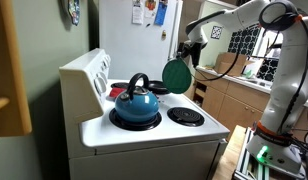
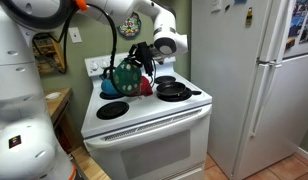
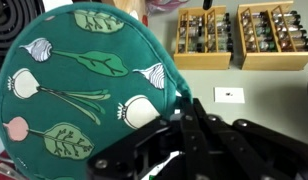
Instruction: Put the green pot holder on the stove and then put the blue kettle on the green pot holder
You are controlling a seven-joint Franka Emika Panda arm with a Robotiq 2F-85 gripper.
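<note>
Kitchen stove, blue kettle on burner, end effector clamped on green pot holder hanging beneath

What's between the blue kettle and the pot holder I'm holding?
In an exterior view, a dark pan lies between the blue kettle and the green pot holder held by the gripper.

From my station I count one stove, one blue kettle, one green pot holder and one white fridge. I can make out two coil burners for certain and one dark pan. The wrist view shows two wooden racks; their jars are too small to count.
</note>
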